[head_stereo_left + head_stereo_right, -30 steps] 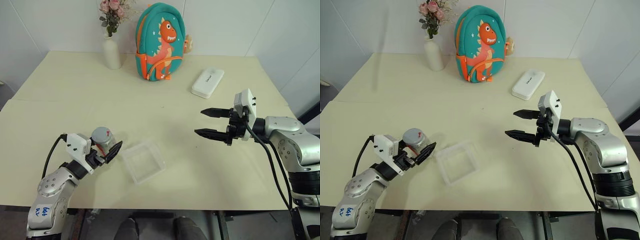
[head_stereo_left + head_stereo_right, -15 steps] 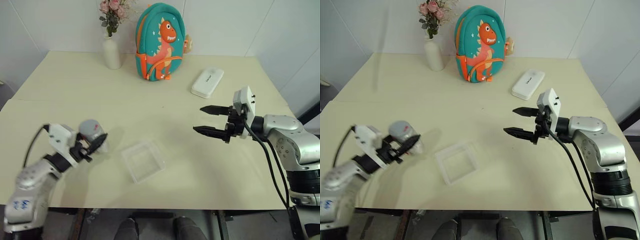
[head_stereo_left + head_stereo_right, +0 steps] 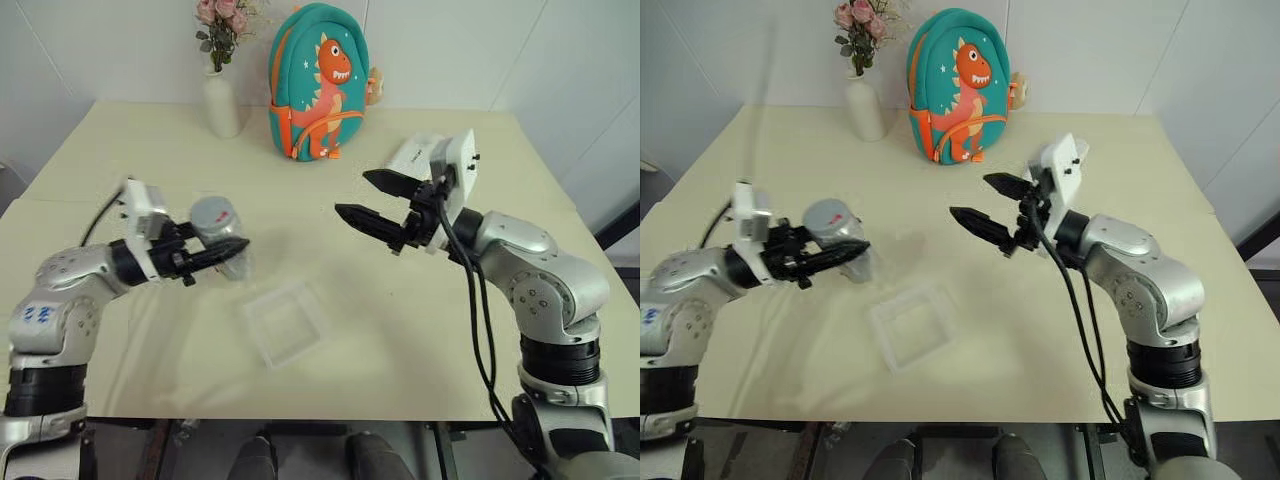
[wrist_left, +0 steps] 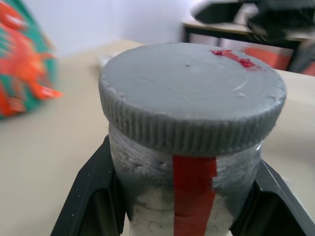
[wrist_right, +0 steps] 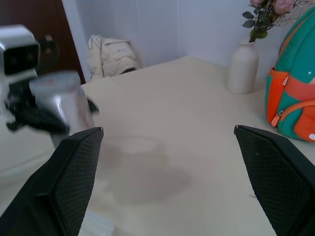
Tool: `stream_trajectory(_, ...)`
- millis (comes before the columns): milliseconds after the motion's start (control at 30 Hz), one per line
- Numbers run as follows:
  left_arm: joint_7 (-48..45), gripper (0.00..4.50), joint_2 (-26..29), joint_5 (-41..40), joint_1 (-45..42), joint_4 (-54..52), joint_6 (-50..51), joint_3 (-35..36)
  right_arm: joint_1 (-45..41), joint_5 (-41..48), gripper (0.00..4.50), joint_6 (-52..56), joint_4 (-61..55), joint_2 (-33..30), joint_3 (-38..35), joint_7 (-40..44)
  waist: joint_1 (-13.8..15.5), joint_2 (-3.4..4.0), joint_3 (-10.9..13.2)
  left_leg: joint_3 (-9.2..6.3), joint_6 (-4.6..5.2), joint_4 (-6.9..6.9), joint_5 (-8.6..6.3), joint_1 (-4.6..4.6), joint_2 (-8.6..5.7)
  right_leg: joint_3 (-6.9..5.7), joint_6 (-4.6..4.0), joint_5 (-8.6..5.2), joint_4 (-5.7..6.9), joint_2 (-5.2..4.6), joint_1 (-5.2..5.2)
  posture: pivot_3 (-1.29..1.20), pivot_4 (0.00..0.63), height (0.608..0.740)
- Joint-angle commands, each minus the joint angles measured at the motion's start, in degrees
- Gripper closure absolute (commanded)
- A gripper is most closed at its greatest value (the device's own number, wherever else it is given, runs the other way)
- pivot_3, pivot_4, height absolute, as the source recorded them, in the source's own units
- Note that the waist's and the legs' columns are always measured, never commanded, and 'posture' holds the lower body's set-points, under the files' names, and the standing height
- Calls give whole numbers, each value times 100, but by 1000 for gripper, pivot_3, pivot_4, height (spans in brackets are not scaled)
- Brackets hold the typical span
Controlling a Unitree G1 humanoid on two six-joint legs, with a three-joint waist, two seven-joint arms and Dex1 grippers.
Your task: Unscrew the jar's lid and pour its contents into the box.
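My left gripper point(image 3: 233, 241) is shut on the jar point(image 3: 222, 240), a small clear one with a red-and-white label, and holds it upright above the table's left half. The grey lid point(image 4: 192, 105) sits on the jar, with a black finger point(image 4: 91, 196) on each side of the jar body below it. I cannot make out the contents through the wall. My right gripper point(image 3: 353, 193) hangs open in mid-air to the right of the jar, pointing toward it with nothing between its fingers. The clear square box point(image 3: 254, 318) lies on the table below and between both grippers.
A white vase with pink flowers point(image 3: 222, 100) and a teal dinosaur backpack point(image 3: 318, 85) stand at the back of the beige table point(image 3: 120, 160). A white oblong case point(image 3: 408, 152) lies behind my right gripper.
My left gripper closed on the jar and lifted it off the table, up and toward the middle. My right gripper, still open, swung left and up toward the jar.
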Motion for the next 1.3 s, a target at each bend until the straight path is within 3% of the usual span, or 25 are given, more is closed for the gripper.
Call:
stream_trajectory(33, -245, 2443, -118, 239, -529, 365, -147, -316, -184, 126, 0, 312, -436, 275, 72, -606, 13, 0, 0, -1, 0, 1, 0, -1, 0, -1, 0, 0, 1, 0, -1, 0, 150, 740)
stream_trajectory(333, -924, 2443, -485, 876, -1464, 1307, -855, -937, -434, -84, 0, 675, -631, 1117, 628, -1567, -1, 2, 1, -2, -1, -3, 1, -2, 0, -1, -5, -6, 13, 1, -10, 0, 150, 740)
stream_trajectory(633, -1132, 2443, -718, 1289, -1992, 1934, -1591, -998, -640, -529, 0, 563, -460, 1169, 1010, -1542, 4, 2, 1, -4, -2, 1, 2, -9, -1, -4, -5, -8, 19, 1, -16, 0, 150, 740)
stream_trajectory(1300, -1164, 2443, -942, 1240, -2306, 1760, -790, -1019, -823, -1221, 0, 55, 89, 1524, 1527, -1284, 1, 2, 2, -4, -2, 1, 3, -10, -1, -3, -4, -8, 25, 1, -21, 0, 150, 740)
